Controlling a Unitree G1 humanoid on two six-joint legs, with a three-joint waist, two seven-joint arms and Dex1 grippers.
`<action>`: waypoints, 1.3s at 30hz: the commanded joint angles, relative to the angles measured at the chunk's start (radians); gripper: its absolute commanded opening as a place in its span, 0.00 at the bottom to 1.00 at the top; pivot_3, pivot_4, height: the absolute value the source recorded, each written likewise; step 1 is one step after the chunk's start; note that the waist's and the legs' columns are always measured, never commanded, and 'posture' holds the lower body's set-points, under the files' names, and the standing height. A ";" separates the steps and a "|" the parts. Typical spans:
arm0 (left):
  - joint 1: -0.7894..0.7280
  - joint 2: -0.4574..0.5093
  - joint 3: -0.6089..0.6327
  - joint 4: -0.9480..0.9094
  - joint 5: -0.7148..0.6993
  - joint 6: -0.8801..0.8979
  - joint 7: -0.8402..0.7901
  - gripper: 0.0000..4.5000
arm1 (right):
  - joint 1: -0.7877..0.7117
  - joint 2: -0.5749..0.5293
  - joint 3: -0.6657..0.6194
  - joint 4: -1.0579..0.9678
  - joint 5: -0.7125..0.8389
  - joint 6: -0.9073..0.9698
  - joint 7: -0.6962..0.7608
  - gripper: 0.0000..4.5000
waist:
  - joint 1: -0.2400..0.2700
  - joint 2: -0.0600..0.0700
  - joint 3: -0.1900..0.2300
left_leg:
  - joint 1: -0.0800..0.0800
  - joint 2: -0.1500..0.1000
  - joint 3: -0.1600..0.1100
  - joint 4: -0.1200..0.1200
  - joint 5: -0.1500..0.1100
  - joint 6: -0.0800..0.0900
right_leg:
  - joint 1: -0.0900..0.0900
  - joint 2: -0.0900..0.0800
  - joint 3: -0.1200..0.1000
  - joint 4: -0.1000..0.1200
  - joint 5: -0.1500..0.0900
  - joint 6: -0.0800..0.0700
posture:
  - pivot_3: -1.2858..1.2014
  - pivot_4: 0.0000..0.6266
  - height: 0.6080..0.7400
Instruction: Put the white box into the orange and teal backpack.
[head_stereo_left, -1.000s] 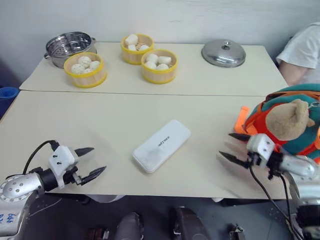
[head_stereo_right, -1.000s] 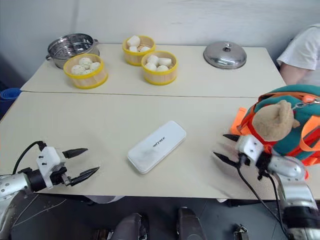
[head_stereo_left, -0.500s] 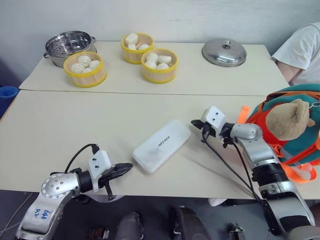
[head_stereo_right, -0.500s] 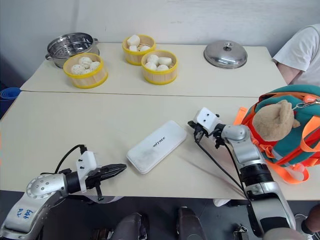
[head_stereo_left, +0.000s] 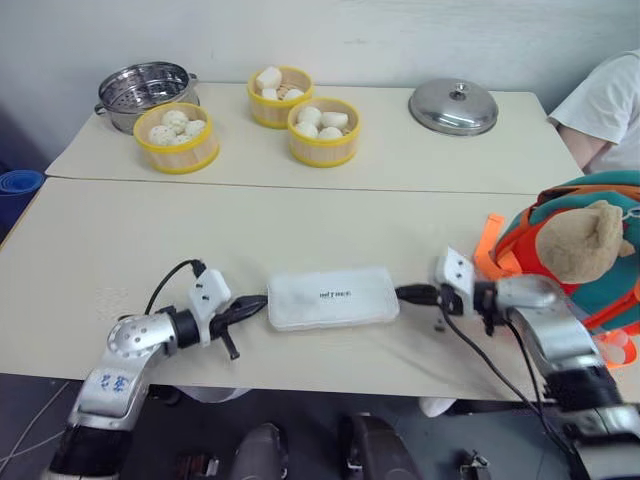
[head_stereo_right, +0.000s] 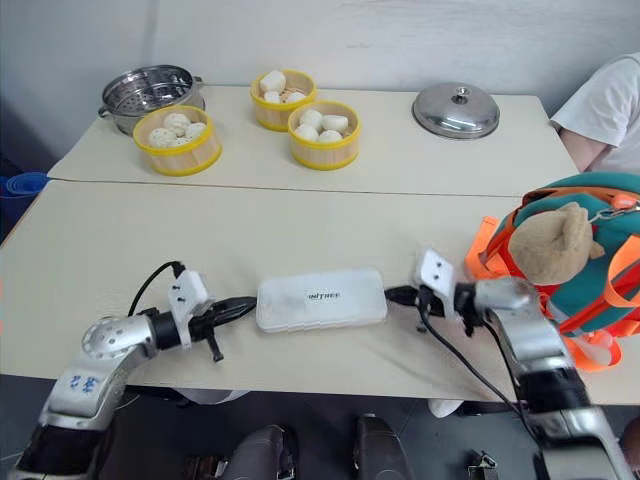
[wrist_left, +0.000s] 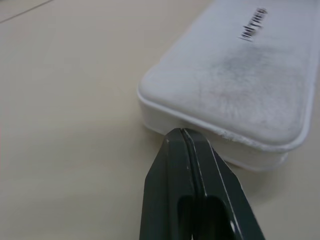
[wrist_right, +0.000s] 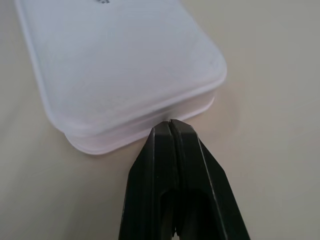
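Lying flat and crosswise on the near part of the beige surface (head_stereo_left: 250, 220), lettering up: the white box (head_stereo_left: 332, 296), pinned lengthwise between both arms. Pressing against its left short end, fingers clenched together with nothing between them: the left end effector (head_stereo_left: 258, 301), tips touching the box's side wall just under the lid edge. Pressing likewise against the right short end: the right end effector (head_stereo_left: 405, 293), fingers also clenched tight and empty, tips meeting the wall near a rounded corner. Standing at the right edge, well apart from the box and just beyond the right arm: the orange and teal backpack (head_stereo_left: 585, 245), plush bear facing out. Sitting along the far side: three yellow steamer baskets (head_stereo_left: 320, 130) of buns, a steel pot (head_stereo_left: 145, 88) and a steel lid (head_stereo_left: 457, 108).
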 joint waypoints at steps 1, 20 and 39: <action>-0.007 -0.004 -0.019 -0.020 -0.015 -0.032 -0.037 0.00 | 0.070 -0.020 -0.032 -0.163 0.042 0.049 -0.032 0.00 | -0.003 0.000 0.000 | 0.000 0.000 0.000 0.000 0.000 0.000 | 0.000 0.000 0.000 0.000 0.000 0.000 | 0.52 0.24 1.00; -0.526 0.173 -0.002 0.439 -0.435 1.258 -0.160 0.99 | 0.108 -0.144 -0.007 -0.131 -0.094 -0.021 -0.101 0.00 | 0.002 -0.002 0.000 | -0.002 -0.001 -0.004 0.009 0.003 -0.004 | 0.002 0.001 -0.002 0.002 0.000 0.000 | 0.52 0.24 1.00; -0.698 -0.101 0.016 0.610 -0.506 1.341 0.002 0.99 | -0.031 0.004 0.135 -0.062 -0.170 -0.042 -0.133 0.00 | 0.002 -0.006 -0.001 | 0.000 0.000 -0.004 0.012 0.004 -0.008 | 0.003 0.002 0.000 0.005 0.000 0.000 | 0.52 0.24 1.00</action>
